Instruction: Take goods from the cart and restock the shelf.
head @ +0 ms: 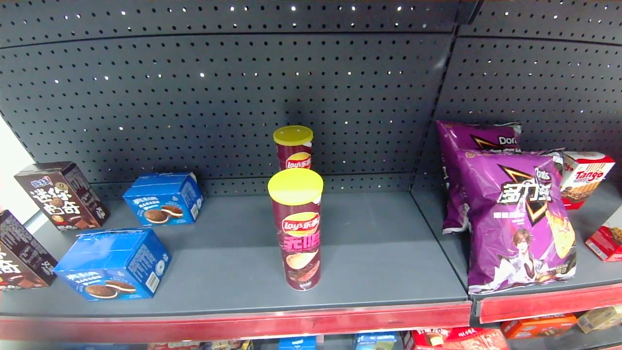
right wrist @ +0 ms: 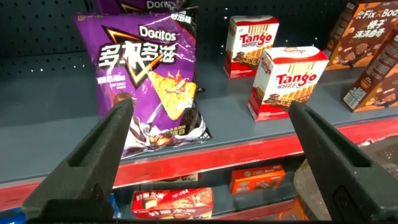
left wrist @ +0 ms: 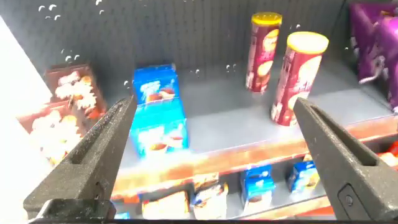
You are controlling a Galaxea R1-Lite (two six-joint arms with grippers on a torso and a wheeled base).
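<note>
- Our left gripper stands wide open. Its two dark fingers are well apart with nothing between them, and it hangs in front of the shelf, clear of everything on it.
- Our right gripper is spread just as wide and holds nothing. Beyond it we see a purple bag and red-and-white wafer boxes.
- In the head view the shelf, a grey board with a red front lip, runs across the lower half of the frame. The dark pegboard fills the upper half.
- At the centre of the frame the front can stands upright under a yellow lid, near the front lip.
- The back can stands upright straight behind it, close to the pegboard and apart from the front one.
- Left of centre lie two blue cookie boxes. One is at the lower left near the lip, and the other is behind it towards the pegboard.
- At the far left stand two brown boxes; the frame edge cuts off the nearer one.
- On the right, on the adjoining shelf section, the front purple bag leans back with its foot at the lip. A second purple bag stands behind it.
- At the right edge a red box is cut off, and we cannot tell what it holds.
- Along the bottom edge a lower shelf carries what seem to be blue and orange packets.
</note>
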